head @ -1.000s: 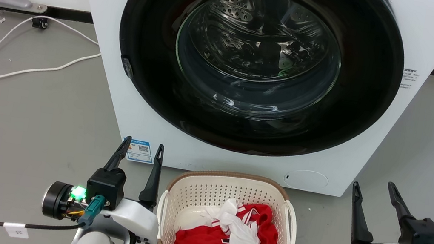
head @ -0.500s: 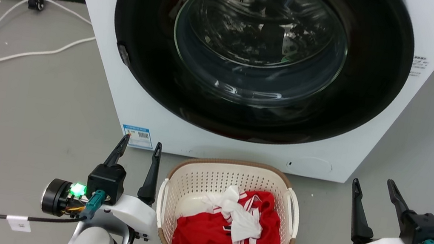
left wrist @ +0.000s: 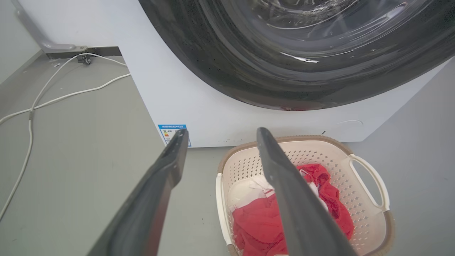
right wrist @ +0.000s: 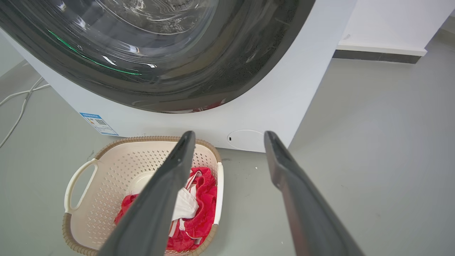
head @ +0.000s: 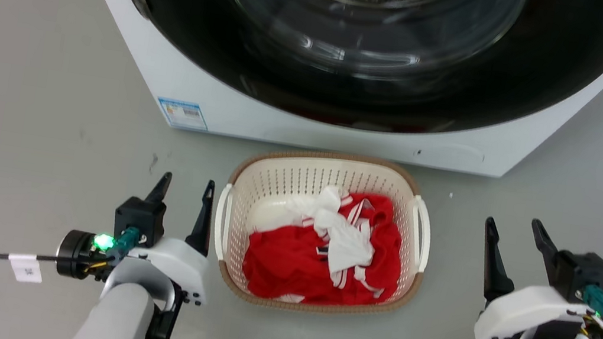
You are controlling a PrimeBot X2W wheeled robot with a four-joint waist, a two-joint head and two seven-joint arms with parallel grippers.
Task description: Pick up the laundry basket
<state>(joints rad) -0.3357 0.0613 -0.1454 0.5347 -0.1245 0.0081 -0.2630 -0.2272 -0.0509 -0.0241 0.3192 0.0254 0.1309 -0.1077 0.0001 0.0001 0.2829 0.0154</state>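
Laundry basket (head: 300, 178) on floor (head: 16, 121), washer (head: 261, 116) at its 12 o'clock; left gripper (head: 187, 180) at 9, right gripper (head: 513, 221) at 3, both spread, empty.

White washer (head: 284, 125), blue label (head: 182, 114), white cable (left wrist: 60, 96)

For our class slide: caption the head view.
Open left gripper and right gripper flank the basket of clothes before the washer.

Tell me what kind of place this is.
Likely a laundry area: a front-loading washer, a basket of red and white clothes before it, on a bare grey floor.
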